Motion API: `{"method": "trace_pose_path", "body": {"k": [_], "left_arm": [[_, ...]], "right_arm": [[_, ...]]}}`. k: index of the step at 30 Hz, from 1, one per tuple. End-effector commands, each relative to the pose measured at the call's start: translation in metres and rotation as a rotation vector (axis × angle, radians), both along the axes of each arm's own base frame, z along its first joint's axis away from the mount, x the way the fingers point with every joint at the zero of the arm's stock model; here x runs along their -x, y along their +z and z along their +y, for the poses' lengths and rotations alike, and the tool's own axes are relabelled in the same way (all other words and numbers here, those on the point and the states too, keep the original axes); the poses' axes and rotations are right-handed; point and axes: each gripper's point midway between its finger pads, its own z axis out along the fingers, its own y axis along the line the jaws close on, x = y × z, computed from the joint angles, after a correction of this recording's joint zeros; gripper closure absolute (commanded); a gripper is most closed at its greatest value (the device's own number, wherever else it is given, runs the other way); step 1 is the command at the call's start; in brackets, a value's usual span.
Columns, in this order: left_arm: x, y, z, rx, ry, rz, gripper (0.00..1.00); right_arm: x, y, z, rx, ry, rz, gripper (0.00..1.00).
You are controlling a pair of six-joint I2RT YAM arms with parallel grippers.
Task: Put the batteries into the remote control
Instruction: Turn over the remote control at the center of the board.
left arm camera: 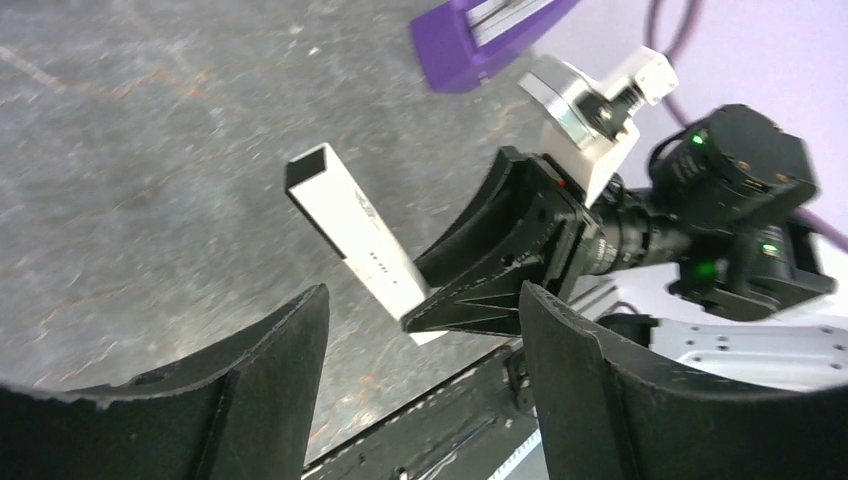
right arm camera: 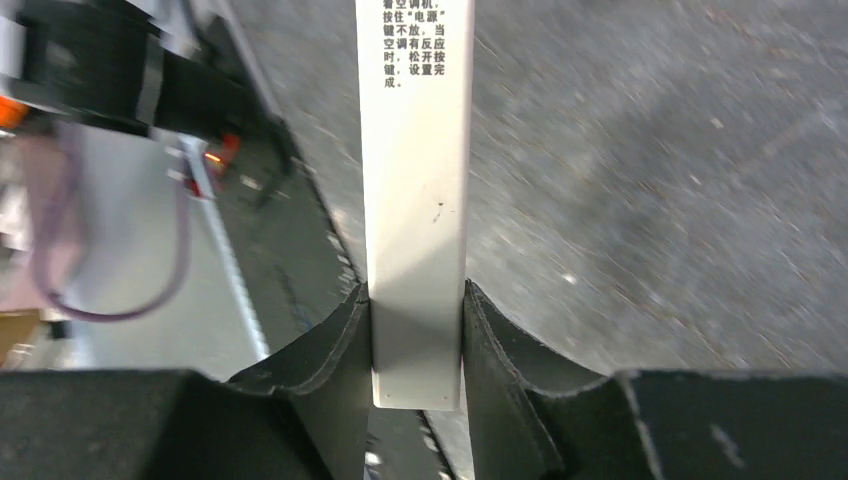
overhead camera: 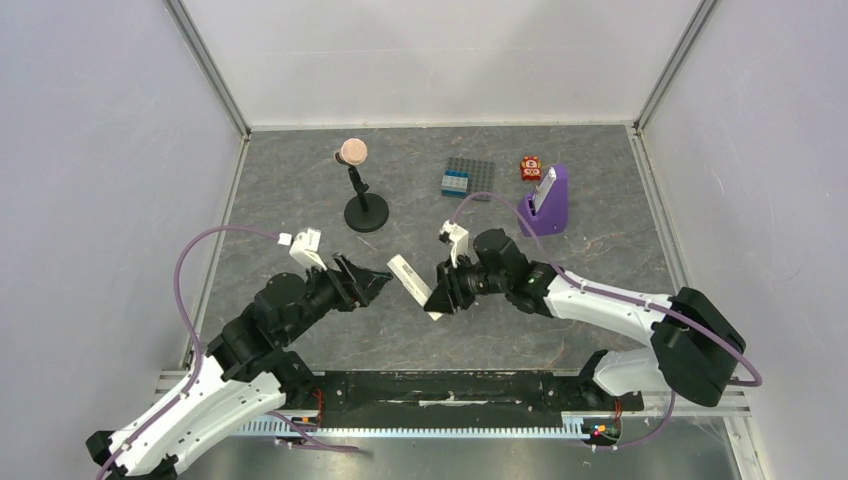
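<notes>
The remote control [overhead camera: 410, 283] is held over the near middle of the table [overhead camera: 300, 180]. It is clamped at its near end by the right gripper [overhead camera: 432, 300]. In the right wrist view its white body [right arm camera: 415, 200] is pinched between both fingers [right arm camera: 340, 350], with printed text higher up. From the left wrist it is seen slanting, and its far end is a closed, black end face.

The left gripper [overhead camera: 380, 282] is spread wide and grips nothing; its tips are just beside the remote control, and contact cannot be told.

A pale slab [overhead camera: 543, 190] is seated in the purple stand [overhead camera: 547, 212] at the far right. A grey studded block [overhead camera: 468, 178] and a small orange-red object [overhead camera: 530, 167] are placed beside it. A black stand [overhead camera: 365, 210] topped by a pink ball [overhead camera: 353, 151] is set far left of centre.

Bare table is left around both grippers. White walls close three sides, and a black rail [overhead camera: 450, 385] runs along the near edge.
</notes>
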Motion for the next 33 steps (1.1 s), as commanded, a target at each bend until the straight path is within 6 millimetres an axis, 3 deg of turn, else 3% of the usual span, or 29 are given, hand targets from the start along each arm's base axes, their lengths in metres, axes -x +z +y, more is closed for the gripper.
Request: {"method": "trace_pose_path", "body": {"k": [1, 4, 6, 13, 20, 29, 31, 33], "left_arm": [[0.003, 0.052, -0.013, 0.117, -0.091, -0.214, 0.25], [0.011, 0.080, -0.023, 0.195, -0.167, -0.321, 0.25], [0.017, 0.088, -0.031, 0.229, -0.224, -0.354, 0.25], [0.012, 0.094, -0.033, 0.225, -0.216, -0.373, 0.27], [0.011, 0.112, -0.032, 0.316, -0.194, -0.423, 0.30], [0.009, 0.109, -0.033, 0.405, -0.170, -0.403, 0.48], [0.009, 0.108, -0.034, 0.425, -0.172, -0.399, 0.57], [0.009, 0.107, -0.035, 0.434, -0.176, -0.392, 0.74]], "right_arm": [[0.004, 0.104, 0.035, -0.333, 0.059, 0.041, 0.86], [0.015, 0.138, 0.036, -0.435, 0.097, 0.057, 0.84], [0.024, 0.156, 0.035, -0.490, 0.128, 0.075, 0.83], [0.042, 0.191, 0.029, -0.611, 0.177, 0.119, 0.83], [0.053, 0.200, 0.028, -0.654, 0.234, 0.159, 0.83], [0.060, 0.206, 0.028, -0.698, 0.251, 0.272, 0.83], [0.059, 0.204, 0.028, -0.692, 0.245, 0.289, 0.83], [0.058, 0.200, 0.029, -0.679, 0.235, 0.303, 0.81]]}}
